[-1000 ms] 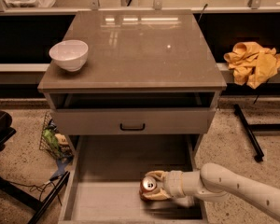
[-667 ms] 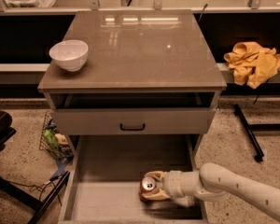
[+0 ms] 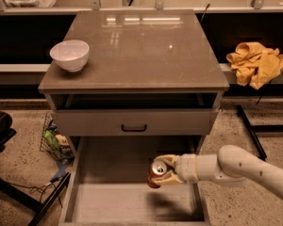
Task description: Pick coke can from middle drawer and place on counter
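The coke can (image 3: 156, 172), red with a silver top, is held upright in my gripper (image 3: 163, 171) a little above the floor of the open middle drawer (image 3: 118, 202). The fingers close around the can from the right side. My pale arm (image 3: 240, 168) reaches in from the right over the drawer's right wall. A shadow lies on the drawer floor under the can. The glossy grey-brown counter (image 3: 141, 46) lies above, behind the drawer.
A white bowl (image 3: 70, 55) stands at the counter's left edge. The drawer front with a black handle (image 3: 134, 126) sits above the open drawer. A yellow cloth (image 3: 254, 62) lies on the right ledge. A wire basket (image 3: 54, 140) and cables sit at floor left.
The gripper has lifted the coke can off the drawer floor and moved it slightly up and back; the can is now clear of the floor.
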Tool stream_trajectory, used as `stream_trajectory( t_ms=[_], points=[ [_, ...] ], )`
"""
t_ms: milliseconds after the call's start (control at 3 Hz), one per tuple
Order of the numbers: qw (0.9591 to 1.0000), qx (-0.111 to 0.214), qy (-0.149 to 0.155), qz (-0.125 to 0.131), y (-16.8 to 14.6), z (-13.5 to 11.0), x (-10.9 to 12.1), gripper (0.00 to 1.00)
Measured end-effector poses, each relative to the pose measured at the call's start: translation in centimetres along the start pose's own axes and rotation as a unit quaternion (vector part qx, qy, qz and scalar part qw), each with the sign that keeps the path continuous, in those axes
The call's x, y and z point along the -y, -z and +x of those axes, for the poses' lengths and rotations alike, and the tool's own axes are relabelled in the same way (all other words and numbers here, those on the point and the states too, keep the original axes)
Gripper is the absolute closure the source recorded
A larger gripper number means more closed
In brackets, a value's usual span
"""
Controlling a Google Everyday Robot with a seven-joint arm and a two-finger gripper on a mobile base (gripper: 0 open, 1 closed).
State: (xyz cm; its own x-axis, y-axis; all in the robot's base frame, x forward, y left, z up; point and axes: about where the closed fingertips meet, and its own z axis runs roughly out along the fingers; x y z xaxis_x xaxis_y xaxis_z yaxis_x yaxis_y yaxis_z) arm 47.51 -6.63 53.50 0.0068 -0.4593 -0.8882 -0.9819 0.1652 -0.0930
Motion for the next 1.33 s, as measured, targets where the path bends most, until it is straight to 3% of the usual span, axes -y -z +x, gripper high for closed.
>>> stream_trajectory(
  t_ms=[333,1000,1333],
  points=[
    [0.9999,-0.005,-0.005,-0.011,6.8,-7.9,4.5,1.0],
    [0.9991,-0.013,-0.016,-0.038,15.3,-20.5,11.1,1.0],
    [0.9991,-0.023,-0.033,-0.016,19.5,-24.9,12.6,1.0]
  ],
)
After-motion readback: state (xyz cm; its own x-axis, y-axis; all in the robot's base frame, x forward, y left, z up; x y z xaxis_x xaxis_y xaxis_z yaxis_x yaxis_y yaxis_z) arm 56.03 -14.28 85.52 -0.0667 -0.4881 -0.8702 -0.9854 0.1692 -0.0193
